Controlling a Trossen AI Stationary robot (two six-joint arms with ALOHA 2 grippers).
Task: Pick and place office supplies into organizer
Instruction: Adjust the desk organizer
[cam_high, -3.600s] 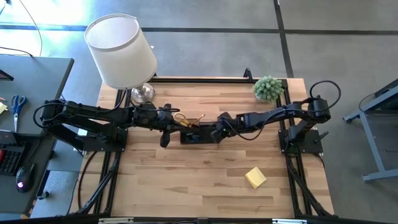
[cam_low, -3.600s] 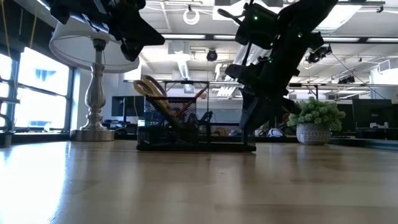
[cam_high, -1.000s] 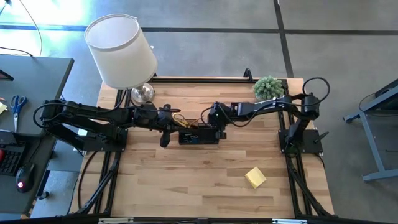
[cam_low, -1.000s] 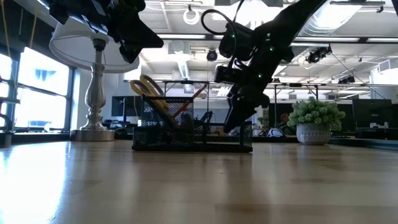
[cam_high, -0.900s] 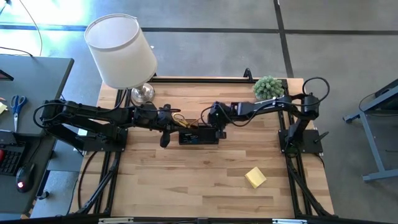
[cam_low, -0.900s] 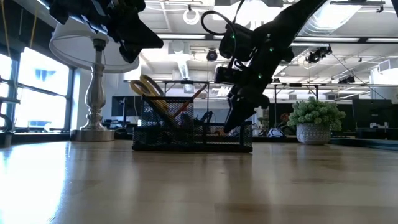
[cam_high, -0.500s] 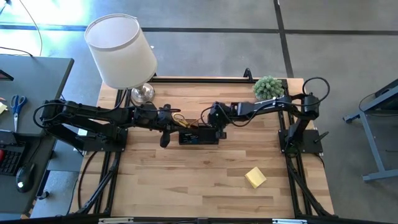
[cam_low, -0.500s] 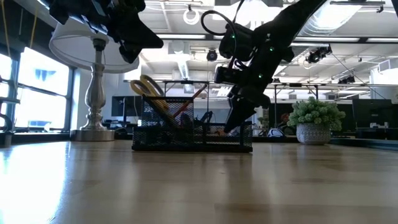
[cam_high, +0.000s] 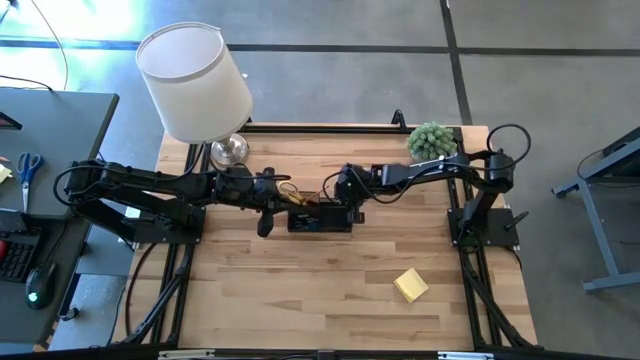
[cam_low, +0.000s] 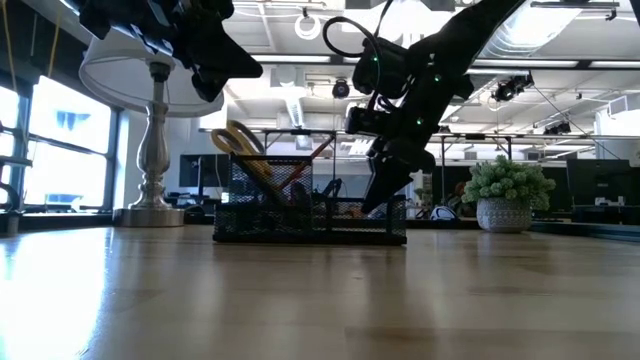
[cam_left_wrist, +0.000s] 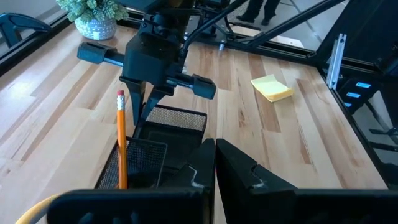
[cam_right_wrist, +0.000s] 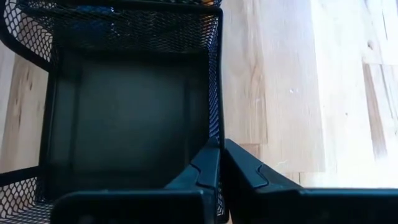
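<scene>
The black mesh organizer (cam_high: 320, 218) lies lengthwise across mid-table. The right gripper (cam_right_wrist: 219, 163) pinches its wire rim; the left gripper (cam_left_wrist: 215, 163) hovers closed. A pencil (cam_left_wrist: 121, 148) stands upright; deeper contents seem indistinct.

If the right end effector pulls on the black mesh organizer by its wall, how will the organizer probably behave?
The mesh organizer looks like thin wire, so it is probably light and would slide on the smooth wooden table rather than resist. The right end effector is shut on one wall only, so it may pivot. The tall pencil could make it tip.
</scene>
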